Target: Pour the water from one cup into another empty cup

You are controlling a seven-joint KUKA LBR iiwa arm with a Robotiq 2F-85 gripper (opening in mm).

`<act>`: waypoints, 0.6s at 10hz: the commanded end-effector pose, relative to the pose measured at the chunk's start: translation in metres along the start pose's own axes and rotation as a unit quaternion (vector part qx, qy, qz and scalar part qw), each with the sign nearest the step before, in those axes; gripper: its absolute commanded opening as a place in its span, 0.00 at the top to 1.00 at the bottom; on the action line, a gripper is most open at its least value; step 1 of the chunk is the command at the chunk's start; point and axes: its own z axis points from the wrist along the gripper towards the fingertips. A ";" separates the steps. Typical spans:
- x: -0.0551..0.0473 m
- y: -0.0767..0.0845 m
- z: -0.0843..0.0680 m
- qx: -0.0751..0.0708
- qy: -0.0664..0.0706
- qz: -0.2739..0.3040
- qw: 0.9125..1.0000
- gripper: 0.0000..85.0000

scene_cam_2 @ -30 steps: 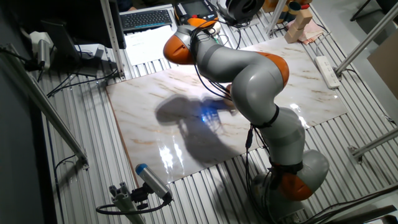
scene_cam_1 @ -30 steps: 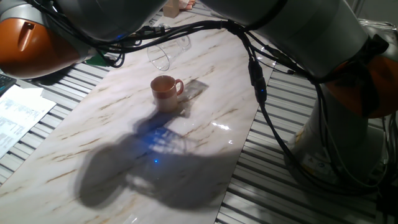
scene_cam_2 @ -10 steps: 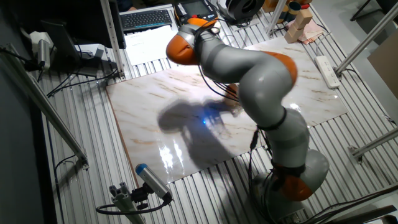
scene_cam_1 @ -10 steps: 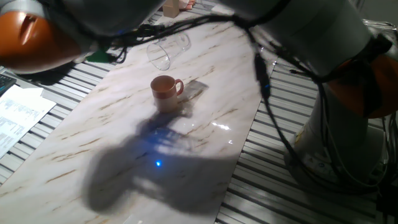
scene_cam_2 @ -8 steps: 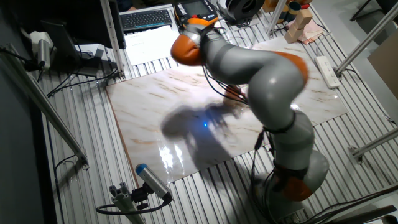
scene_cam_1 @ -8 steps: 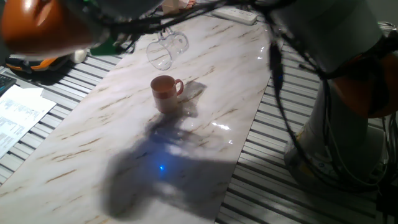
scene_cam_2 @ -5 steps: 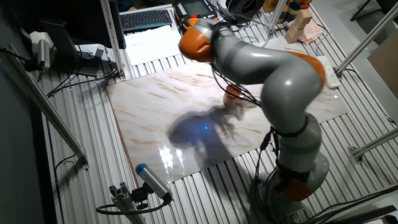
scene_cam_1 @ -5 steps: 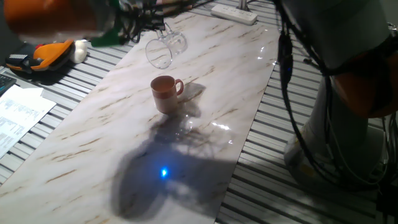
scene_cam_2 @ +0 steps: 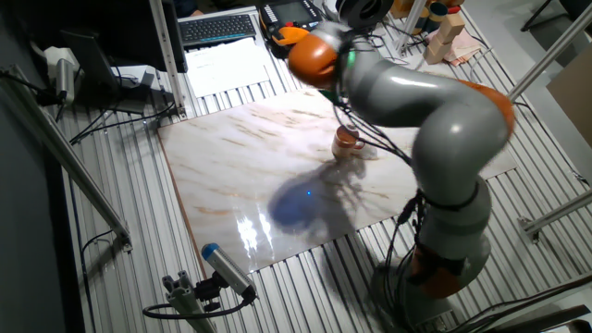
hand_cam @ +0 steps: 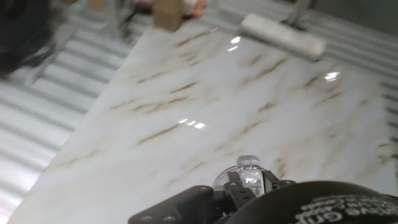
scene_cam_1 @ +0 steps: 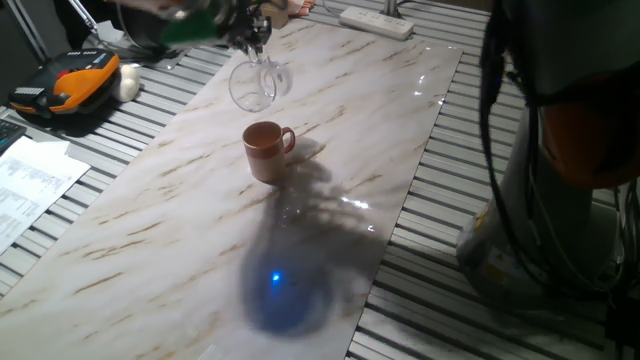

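Observation:
The transparent glass mug (scene_cam_1: 253, 84) hangs in the air above the marble table, behind and a little left of the terracotta-brown mug (scene_cam_1: 266, 150). My gripper (scene_cam_1: 248, 32) is shut on the glass mug's upper part. I cannot tell whether any water is in the glass. The brown mug stands upright with its handle to the right, and also shows in the other fixed view (scene_cam_2: 348, 141). In the hand view, my gripper (hand_cam: 249, 182) sits at the bottom edge with a bit of glass (hand_cam: 248, 165) between the fingers.
A white power strip (scene_cam_1: 376, 18) lies at the table's far end, also in the hand view (hand_cam: 283, 36). A wooden block (hand_cam: 166, 12) stands nearby. An orange-black device (scene_cam_1: 62, 84) and papers (scene_cam_1: 30, 185) lie left of the table. A blue light spot (scene_cam_1: 275, 281) falls on the marble.
The arm has swung up and away from over the table, uncovering the far part. Its shadow and blue spot slid toward the right. The glass mug stays held, shifted slightly left.

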 end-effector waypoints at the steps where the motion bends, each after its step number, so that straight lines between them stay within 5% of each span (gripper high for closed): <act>1: -0.001 -0.001 -0.001 -0.192 0.257 0.003 0.947 1.00; 3: -0.002 -0.004 -0.004 -0.212 0.306 0.013 0.928 1.00; 4: -0.002 -0.004 -0.004 -0.204 0.316 0.017 0.927 1.00; 6: -0.002 -0.004 -0.004 -0.219 0.351 0.031 0.910 1.00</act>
